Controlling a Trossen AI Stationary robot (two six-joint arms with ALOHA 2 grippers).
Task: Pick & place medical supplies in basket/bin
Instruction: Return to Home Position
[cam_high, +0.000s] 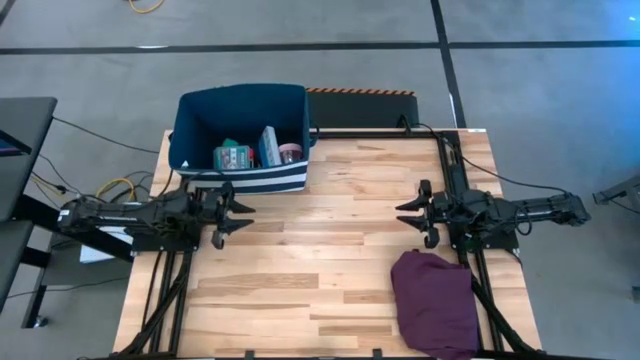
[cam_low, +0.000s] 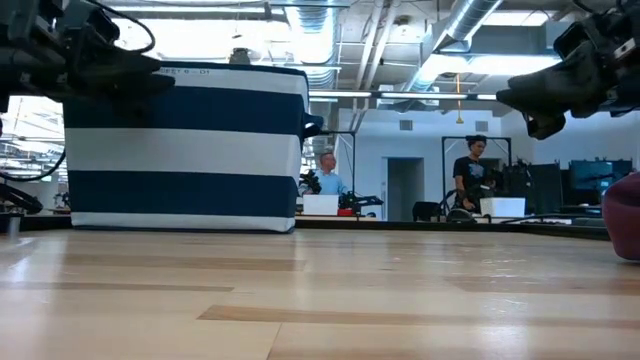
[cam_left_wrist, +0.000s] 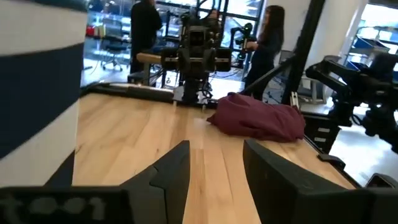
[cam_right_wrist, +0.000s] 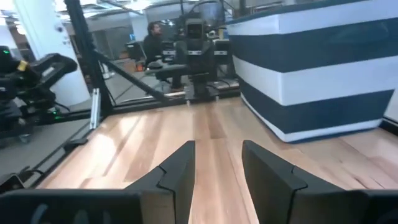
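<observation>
The navy-blue bin (cam_high: 240, 180) with white stripes stands at the table's far left. Inside it lie a green-red flat box (cam_high: 233, 156), a light-blue pill organizer (cam_high: 268, 146) and a pink round cup (cam_high: 290, 153). My left gripper (cam_high: 245, 212) hovers level just on the near side of the bin and points toward the table's middle. It is open, with nothing between its fingers (cam_left_wrist: 174, 171). My right gripper (cam_high: 402, 213) faces it from the table's right side, also level, open and holding nothing (cam_right_wrist: 217, 168).
A purple cloth (cam_high: 433, 300) lies bunched at the table's near right corner, below my right arm. Bare wooden tabletop (cam_high: 320, 260) stretches between the two grippers. People and equipment show in the room beyond the table (cam_low: 325, 180).
</observation>
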